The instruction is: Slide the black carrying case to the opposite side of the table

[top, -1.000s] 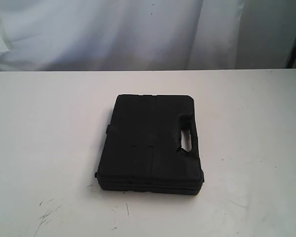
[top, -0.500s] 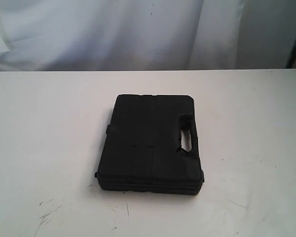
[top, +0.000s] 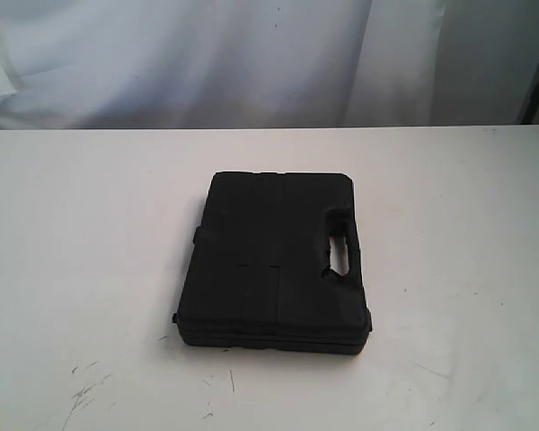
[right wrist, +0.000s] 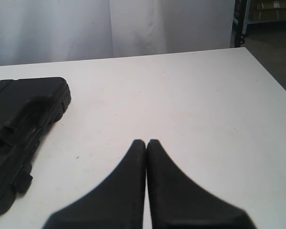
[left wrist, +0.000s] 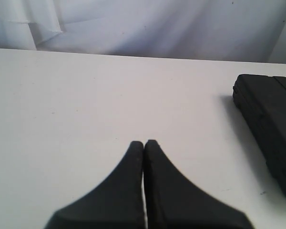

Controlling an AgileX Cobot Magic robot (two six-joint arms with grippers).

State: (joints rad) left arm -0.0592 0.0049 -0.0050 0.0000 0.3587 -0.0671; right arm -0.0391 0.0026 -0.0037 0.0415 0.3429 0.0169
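The flat black case (top: 274, 260) lies on the white table (top: 90, 233) near the middle, its handle slot (top: 339, 247) along the right-hand edge. Neither gripper shows in the exterior view. In the left wrist view my left gripper (left wrist: 144, 142) is shut with nothing in it, over bare table, and the case (left wrist: 269, 129) lies off to one side, apart from it. My right gripper (right wrist: 146, 141) is shut too and holds nothing; the case (right wrist: 19, 129) lies well apart from it on the other side.
A white curtain (top: 207, 54) hangs behind the table's far edge. The table's right edge (right wrist: 271, 76) drops to a dark floor with a shelf beyond. Small dark scratches (top: 85, 391) mark the near left of the tabletop.
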